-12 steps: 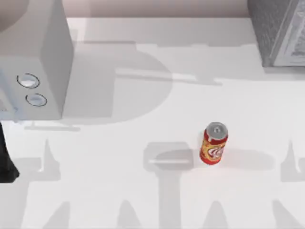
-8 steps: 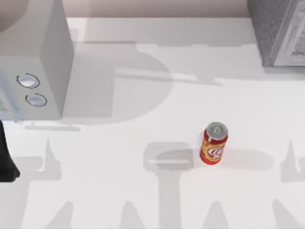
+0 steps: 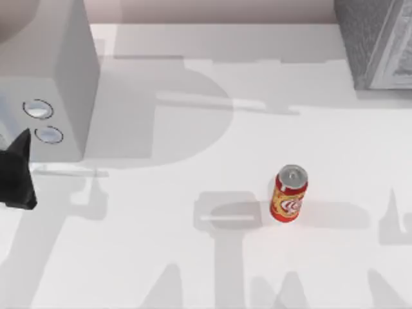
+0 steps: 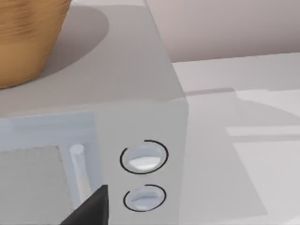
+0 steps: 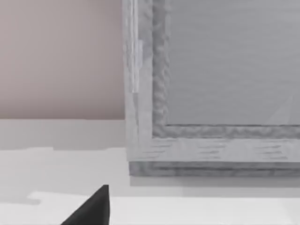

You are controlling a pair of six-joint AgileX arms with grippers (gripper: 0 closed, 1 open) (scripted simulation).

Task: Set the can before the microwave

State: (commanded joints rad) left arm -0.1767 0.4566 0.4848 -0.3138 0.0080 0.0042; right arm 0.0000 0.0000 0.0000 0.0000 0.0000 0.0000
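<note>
**Left arm close to the appliance, can untouched**

From above, the small red drink can with its yellow-orange band and silver top (image 3: 289, 194) stands upright on the white table (image 3: 161, 257), right of centre and well apart from the large light grey boxy microwave with two round silver-rimmed dials (image 3: 58, 84) at the left. My left gripper (image 3: 16, 172) sits just before that front panel; I cannot tell how its fingers stand. A dark speckled grey box (image 3: 373, 42) fills the far right corner.

My left wrist view faces the dials, with a woven tan basket (image 4: 26, 37) on top. Swinging out carelessly, I judge, could clip the panel.

My right wrist view faces the speckled box; its dark fingertip (image 5: 91, 208) reveals nothing of its grip. A hasty sideways reach could topple the can.
</note>
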